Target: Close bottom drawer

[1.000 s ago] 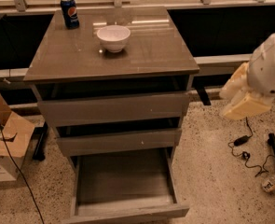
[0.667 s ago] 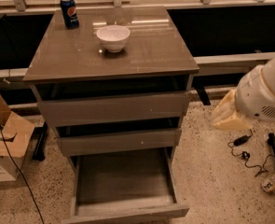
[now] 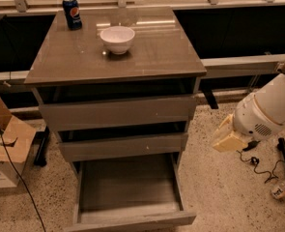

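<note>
The bottom drawer (image 3: 127, 185) of the grey-brown cabinet (image 3: 115, 57) is pulled far out toward me. Its wide shallow box shows a bare grey wood-grain floor, and its narrow front (image 3: 132, 221) sits at the picture's lower edge. The middle drawer (image 3: 122, 146) and the top drawer (image 3: 115, 112) above it stick out slightly. My gripper (image 3: 226, 139) is a pale yellowish block at the end of the white arm (image 3: 267, 112). It hangs to the right of the cabinet, at about the middle drawer's height, apart from it.
A white bowl (image 3: 117, 38) and a blue soda can (image 3: 72, 13) stand on the cabinet top. Cardboard boxes (image 3: 4, 149) sit on the floor at left. Cables (image 3: 258, 166) and a small bottle (image 3: 281, 188) lie on the speckled floor at right. A railing runs behind.
The arm and gripper have moved down and left, closer to the cabinet's right side. The drawers have not moved.
</note>
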`<state>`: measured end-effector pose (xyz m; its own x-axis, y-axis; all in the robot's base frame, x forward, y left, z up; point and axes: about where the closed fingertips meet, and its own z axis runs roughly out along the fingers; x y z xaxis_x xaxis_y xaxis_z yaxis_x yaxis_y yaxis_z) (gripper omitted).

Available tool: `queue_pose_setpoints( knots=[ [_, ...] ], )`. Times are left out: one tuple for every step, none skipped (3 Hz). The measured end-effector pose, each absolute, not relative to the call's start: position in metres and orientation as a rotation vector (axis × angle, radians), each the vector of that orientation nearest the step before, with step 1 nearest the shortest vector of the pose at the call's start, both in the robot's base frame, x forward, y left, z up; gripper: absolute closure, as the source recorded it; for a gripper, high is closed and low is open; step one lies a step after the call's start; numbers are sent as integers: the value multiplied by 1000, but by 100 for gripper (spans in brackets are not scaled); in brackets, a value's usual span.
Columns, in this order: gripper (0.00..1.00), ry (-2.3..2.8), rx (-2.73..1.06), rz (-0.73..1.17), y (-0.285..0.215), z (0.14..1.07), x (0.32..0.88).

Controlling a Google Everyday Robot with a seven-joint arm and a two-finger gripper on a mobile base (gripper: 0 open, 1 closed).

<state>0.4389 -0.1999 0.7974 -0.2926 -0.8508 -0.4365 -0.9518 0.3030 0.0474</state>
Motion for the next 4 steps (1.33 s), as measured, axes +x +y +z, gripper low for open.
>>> queue_pose_setpoints(
  knots=[
    [100,2287,-1655,420,-190,780,433],
    [100,2300,-1685,447,-177,746,424],
    [100,2293,-1668,532,-177,683,411],
    [100,2305,-1623,614,-179,634,408]
  ],
)
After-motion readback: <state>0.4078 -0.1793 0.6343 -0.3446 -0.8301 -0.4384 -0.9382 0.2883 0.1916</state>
